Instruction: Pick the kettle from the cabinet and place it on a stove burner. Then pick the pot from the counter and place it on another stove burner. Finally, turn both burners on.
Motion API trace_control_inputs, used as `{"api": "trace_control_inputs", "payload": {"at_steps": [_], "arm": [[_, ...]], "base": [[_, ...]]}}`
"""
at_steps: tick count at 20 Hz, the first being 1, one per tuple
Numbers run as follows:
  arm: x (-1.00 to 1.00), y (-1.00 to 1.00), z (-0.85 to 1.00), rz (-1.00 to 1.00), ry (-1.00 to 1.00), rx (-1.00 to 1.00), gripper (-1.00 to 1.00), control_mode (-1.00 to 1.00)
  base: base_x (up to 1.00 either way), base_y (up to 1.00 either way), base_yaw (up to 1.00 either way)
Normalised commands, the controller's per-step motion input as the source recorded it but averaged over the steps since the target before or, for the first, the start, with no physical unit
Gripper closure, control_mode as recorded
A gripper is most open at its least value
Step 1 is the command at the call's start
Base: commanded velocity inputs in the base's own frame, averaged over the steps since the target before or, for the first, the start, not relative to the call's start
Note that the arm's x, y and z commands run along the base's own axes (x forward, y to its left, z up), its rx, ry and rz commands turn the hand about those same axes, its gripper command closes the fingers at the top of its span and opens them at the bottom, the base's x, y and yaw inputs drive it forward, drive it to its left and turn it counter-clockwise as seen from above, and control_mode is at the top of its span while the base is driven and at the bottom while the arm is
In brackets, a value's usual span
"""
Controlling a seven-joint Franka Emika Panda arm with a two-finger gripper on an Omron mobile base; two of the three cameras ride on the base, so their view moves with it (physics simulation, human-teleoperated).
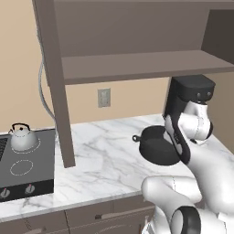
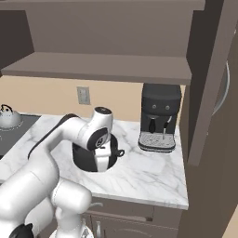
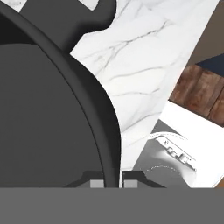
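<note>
- The kettle [image 1: 23, 138] stood on the far burner of the stove [image 1: 27, 176] at the far left of the desk [image 1: 109, 160]; the near burner [image 1: 21, 167] held nothing.
- The pot [image 1: 155, 145] sat on the desk, right of the open cabinet's [image 1: 137, 64] door panel and just left of the black coffee machine [image 2: 160, 116].
- The arm reached down over the pot.
- In the hand view, the gripper [image 3: 113, 183] straddled the pot's rim [image 3: 107, 131], one fingertip on either side, close against the wall: grasping the pot.
- The pot's loop handle [image 1: 135, 138] pointed left towards the stove.
</note>
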Motion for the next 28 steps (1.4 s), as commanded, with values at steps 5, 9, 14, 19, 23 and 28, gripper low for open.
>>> {"api": "trace_control_inputs", "payload": {"at_steps": [5,9,14,19,23,28], "arm": [[-0.20,0.00,0.47,-0.01,0.00,-0.01,1.00,-1.00],[-0.16,0.00,0.46,-0.01,0.00,0.00,1.00,-1.00],[-0.25,0.00,0.43,-0.01,0.00,0.00,1.00,-1.00],[-0.25,0.00,0.33,-0.01,0.00,0.00,1.00,-1.00],[-0.09,0.00,0.00,0.00,0.00,0.00,1.00,-1.00],[0.00,0.00,0.00,0.00,0.00,0.00,1.00,1.00]], "base": [[0.00,0.00,0.00],[0.00,0.00,0.00],[0.00,0.00,0.00],[0.00,0.00,0.00],[0.00,0.00,0.00],[-0.24,0.00,0.00]]}}
